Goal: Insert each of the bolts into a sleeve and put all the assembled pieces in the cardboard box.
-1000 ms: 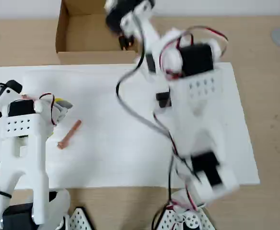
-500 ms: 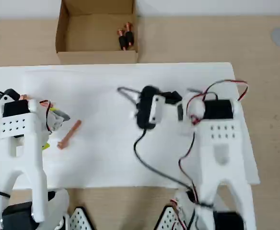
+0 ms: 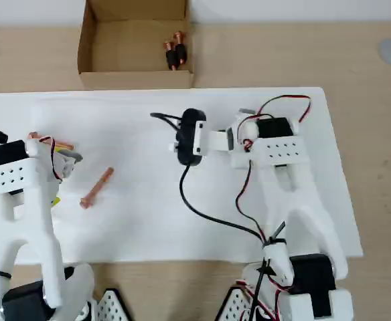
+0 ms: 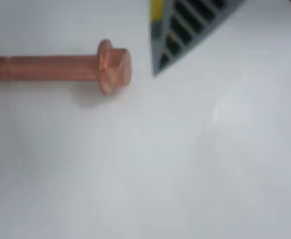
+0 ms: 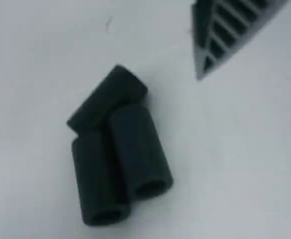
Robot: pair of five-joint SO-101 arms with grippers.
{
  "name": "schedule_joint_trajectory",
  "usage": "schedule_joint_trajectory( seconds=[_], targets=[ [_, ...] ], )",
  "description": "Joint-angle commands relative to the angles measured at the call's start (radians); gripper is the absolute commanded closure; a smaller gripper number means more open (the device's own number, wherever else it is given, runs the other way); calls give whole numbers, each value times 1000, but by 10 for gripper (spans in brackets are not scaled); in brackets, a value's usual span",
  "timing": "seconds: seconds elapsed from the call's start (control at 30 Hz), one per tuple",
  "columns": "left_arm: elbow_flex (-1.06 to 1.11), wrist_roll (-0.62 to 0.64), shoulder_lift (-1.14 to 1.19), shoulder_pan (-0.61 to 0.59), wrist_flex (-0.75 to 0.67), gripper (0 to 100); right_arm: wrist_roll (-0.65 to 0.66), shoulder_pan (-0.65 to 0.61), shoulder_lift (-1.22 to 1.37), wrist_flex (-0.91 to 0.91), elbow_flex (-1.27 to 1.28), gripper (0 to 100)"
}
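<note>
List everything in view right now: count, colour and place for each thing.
bolt: 1 in plain sight, copper, on the white sheet beside the left arm. The left wrist view shows a bolt by its gripper; I cannot tell if it is the same one.
sleeves: 3, black, touching in a cluster on the sheet, by the right gripper.
assembled pieces: 2, copper in black, inside the cardboard box at its right wall.
cardboard box: 1, brown, on the table beyond the sheet.
white sheet: 1, covering the table's middle.
table: 1, tan wood.
left gripper: 1, over the sheet's left edge.
right gripper: 1, over the sheet's middle.
</note>
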Motion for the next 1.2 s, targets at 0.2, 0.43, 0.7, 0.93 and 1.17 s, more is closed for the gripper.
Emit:
schedule_joint_trajectory(
  seconds=[0.2,0.43,0.7,0.93,1.17],
  targets=[
    [-46,5,-8,-8,-2,650,6,-19,174,-9,-13,677],
    [-46,2,-8,-6,-2,650,-17,-18,340,14,-120,677],
    [-46,0,-8,-6,-2,650,-15,-19,364,87,-226,677],
    [-46,0,-8,-6,-2,650,-9,-21,363,242,-377,677],
    [-46,-2,-8,-11,-2,650,-8,-21,414,273,-397,677]
  ],
)
